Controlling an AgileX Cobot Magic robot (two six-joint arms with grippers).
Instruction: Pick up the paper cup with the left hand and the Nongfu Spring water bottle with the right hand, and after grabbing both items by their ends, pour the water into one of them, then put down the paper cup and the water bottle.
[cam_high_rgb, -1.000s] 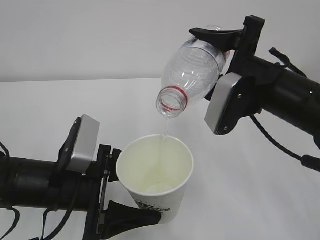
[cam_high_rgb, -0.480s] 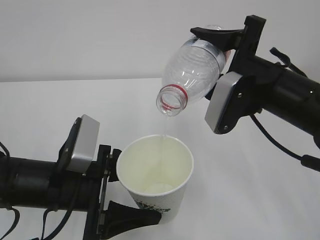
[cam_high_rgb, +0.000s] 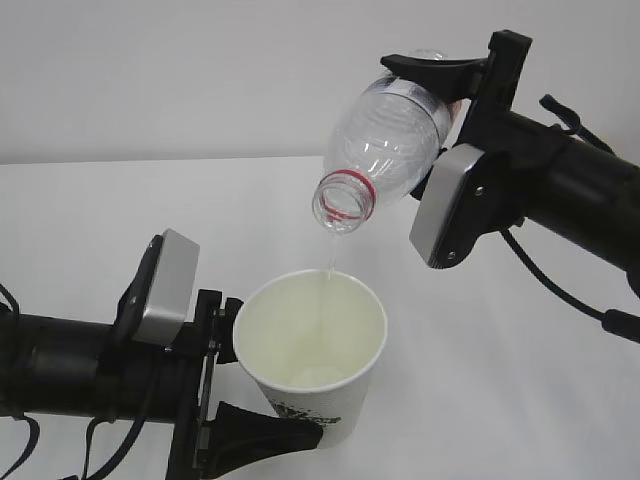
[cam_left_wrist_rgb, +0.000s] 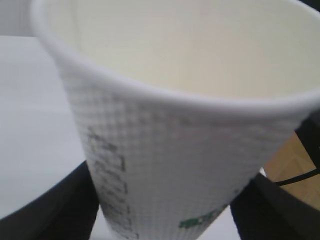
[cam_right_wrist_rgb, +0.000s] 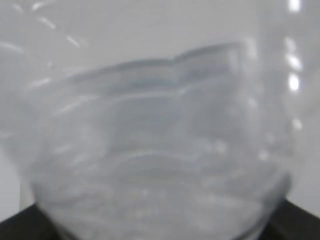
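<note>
Nothing is shifting since a second ago — right gripper (cam_high_rgb: 440, 85) is clamping the Nongfu Spring water bottle (cam_high_rgb: 385, 150), tilted mouth-down at 12 o'clock over the paper cup (cam_high_rgb: 315, 350). Water (cam_high_rgb: 328, 270) is trickling in. Left gripper (cam_high_rgb: 235, 400) is gripping the cup's base above the tabletop (cam_high_rgb: 100, 220).

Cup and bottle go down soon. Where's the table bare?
Bare table lies behind the left arm, and more right of the cup, under the right arm. Crowded: cup directly under the bottle.
</note>
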